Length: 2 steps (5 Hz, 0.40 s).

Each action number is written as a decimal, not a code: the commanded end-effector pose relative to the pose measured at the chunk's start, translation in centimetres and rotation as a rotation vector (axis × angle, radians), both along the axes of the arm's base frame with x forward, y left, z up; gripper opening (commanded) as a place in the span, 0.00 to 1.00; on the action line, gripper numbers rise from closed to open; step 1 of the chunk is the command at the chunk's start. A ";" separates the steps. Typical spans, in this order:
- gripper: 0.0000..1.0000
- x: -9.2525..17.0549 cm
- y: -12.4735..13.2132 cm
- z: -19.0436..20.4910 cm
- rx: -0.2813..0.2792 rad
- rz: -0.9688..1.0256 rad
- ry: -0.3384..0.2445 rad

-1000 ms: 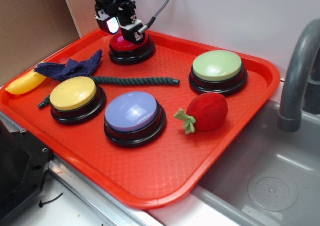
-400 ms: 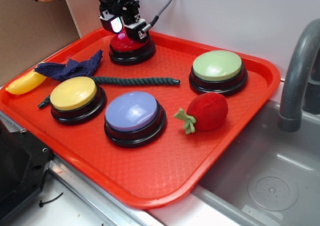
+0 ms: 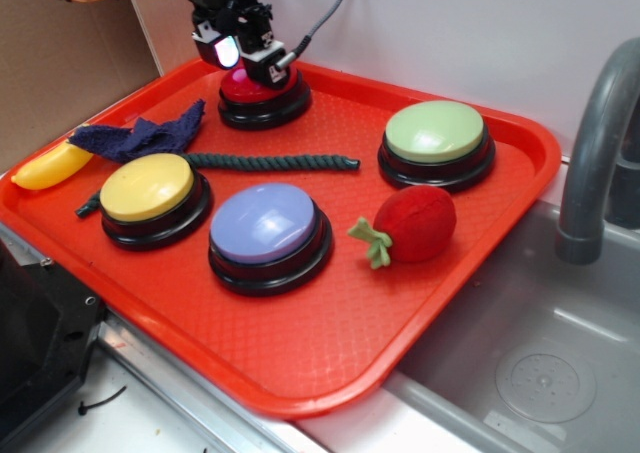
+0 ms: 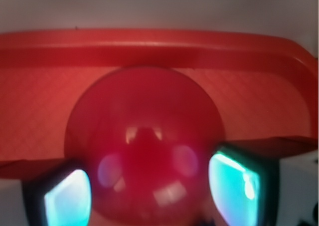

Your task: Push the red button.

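The red button (image 3: 266, 92), a glossy red dome on a black base, stands at the back of the red tray (image 3: 330, 348). My gripper (image 3: 243, 61) hangs right over it, and its body hides the dome's right and top. In the wrist view the red button (image 4: 144, 131) fills the middle of the frame, very close. My gripper (image 4: 149, 193) is open, with a lit cyan pad on either side of the dome and nothing held. Whether the fingertips touch the cap I cannot tell.
On the tray are a yellow button (image 3: 148, 186), a lilac button (image 3: 266, 223), a green button (image 3: 436, 131), a plush strawberry (image 3: 415, 223), a dark rope (image 3: 270, 161) and a blue cloth (image 3: 145, 135). A toy banana (image 3: 50, 166) lies at the left rim. A sink (image 3: 540, 363) and faucet (image 3: 590, 153) lie to the right.
The gripper has stayed over the red button, shifting a little sideways. Nothing else has moved.
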State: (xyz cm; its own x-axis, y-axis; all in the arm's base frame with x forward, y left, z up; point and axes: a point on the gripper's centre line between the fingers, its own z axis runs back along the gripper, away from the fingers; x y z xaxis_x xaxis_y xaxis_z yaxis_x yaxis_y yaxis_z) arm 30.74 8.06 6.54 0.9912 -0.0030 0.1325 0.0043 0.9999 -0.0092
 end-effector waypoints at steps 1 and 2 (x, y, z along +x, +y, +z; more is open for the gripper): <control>1.00 -0.3 0.2 4.2 0.056 -0.015 -0.098; 1.00 -0.8 0.0 5.0 0.062 -0.017 -0.121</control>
State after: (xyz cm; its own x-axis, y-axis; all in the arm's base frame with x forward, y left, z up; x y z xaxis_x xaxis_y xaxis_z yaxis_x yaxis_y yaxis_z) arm 29.38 8.09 9.14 0.9837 -0.0222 0.1787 0.0159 0.9992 0.0368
